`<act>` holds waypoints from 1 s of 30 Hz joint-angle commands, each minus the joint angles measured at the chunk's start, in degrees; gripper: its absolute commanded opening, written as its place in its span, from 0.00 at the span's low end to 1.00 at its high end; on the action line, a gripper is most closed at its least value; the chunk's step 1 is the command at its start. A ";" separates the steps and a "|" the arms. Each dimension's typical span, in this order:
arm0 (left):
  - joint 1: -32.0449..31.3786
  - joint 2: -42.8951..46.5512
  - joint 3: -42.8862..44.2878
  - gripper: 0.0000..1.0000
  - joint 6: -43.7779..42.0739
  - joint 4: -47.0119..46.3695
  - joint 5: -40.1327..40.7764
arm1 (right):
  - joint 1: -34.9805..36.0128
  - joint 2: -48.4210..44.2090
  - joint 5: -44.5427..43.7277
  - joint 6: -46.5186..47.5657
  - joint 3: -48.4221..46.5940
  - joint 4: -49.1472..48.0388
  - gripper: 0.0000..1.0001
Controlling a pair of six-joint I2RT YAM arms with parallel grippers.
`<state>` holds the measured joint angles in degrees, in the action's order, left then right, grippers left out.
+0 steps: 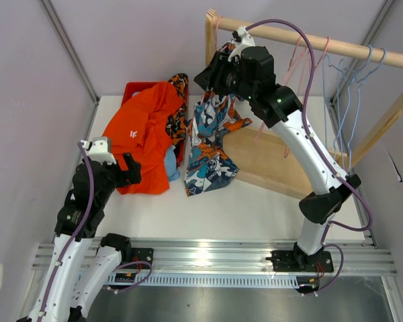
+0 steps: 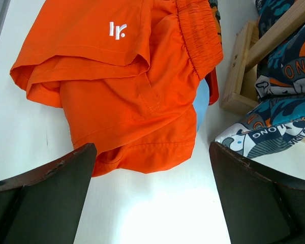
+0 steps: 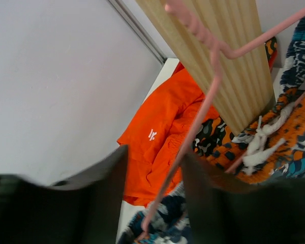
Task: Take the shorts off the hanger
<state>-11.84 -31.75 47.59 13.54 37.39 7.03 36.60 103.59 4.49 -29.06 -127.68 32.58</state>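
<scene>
The teal-orange-white wave-print shorts [image 1: 211, 144] hang from a pink hanger [image 3: 203, 109] at the left end of the wooden rail [image 1: 309, 41], their lower part resting on the table. My right gripper [image 1: 215, 70] is up at the hanger. In the right wrist view its jaws [image 3: 155, 173] stand partly apart around the hanger's sloping wire, which runs close to the right finger. The bright orange shorts [image 1: 144, 131] lie heaped over a red bin. My left gripper [image 2: 152, 193] hovers open over bare table just short of their hem [image 2: 117, 76].
The red bin [image 1: 138, 88] at the back left also holds blotched orange-black shorts [image 1: 178, 100] and light blue fabric [image 2: 202, 104]. Several empty wire hangers [image 1: 349, 74] hang further right on the rail. The rack's wooden base [image 2: 239, 76] stands on the table behind the hanging shorts.
</scene>
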 commanded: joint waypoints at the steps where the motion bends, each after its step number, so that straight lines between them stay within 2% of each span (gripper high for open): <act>1: -0.38 0.55 -0.31 0.99 0.79 -2.32 -1.14 | 0.23 0.38 -1.50 -1.61 0.06 -1.82 0.42; 2: -0.38 0.63 -0.31 0.99 0.79 -2.32 -1.05 | 0.31 0.47 -1.59 -1.53 0.15 -1.90 0.34; 3: -0.38 0.81 -0.31 0.99 0.79 -2.32 -1.05 | 0.31 0.38 -1.77 -1.61 0.06 -1.73 0.20; 6: -0.38 0.98 -0.22 0.99 0.79 -2.32 -0.79 | 0.40 -0.32 -2.38 -1.27 -0.38 -1.20 0.00; 11: -0.38 0.99 1.18 0.99 0.44 -2.14 -1.05 | 0.40 -1.90 -4.40 0.93 -4.85 1.52 0.00; 15: -1.08 -1.03 4.17 0.99 0.96 -3.81 -4.82 | 0.40 -3.56 -6.86 2.69 -12.49 3.55 0.00; 17: -3.45 -3.05 6.54 0.99 1.84 -6.53 -9.65 | 0.40 -5.14 -7.56 2.60 -12.68 2.84 0.00; 21: -14.15 -8.67 14.34 0.99 2.02 -12.68 -11.68 | 0.40 -9.10 -7.31 1.90 -10.58 2.05 0.00; 24: -27.31 -16.75 19.52 0.99 -0.17 -16.20 -11.51 | 0.58 -12.35 -7.04 1.72 -6.19 1.00 0.00; 28: -37.35 -25.36 22.89 0.99 -2.20 -22.95 -9.84 | 0.58 -15.34 -8.00 2.60 -1.79 1.08 0.00; 30: -40.01 -30.01 24.03 0.99 -2.29 -25.33 -8.88 | 0.58 -16.58 -8.01 2.95 -0.30 1.43 0.00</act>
<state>-47.92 -56.27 69.28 12.99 18.74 -2.13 36.97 89.86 -2.37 -28.73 -128.79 41.71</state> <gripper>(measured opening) 0.994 0.040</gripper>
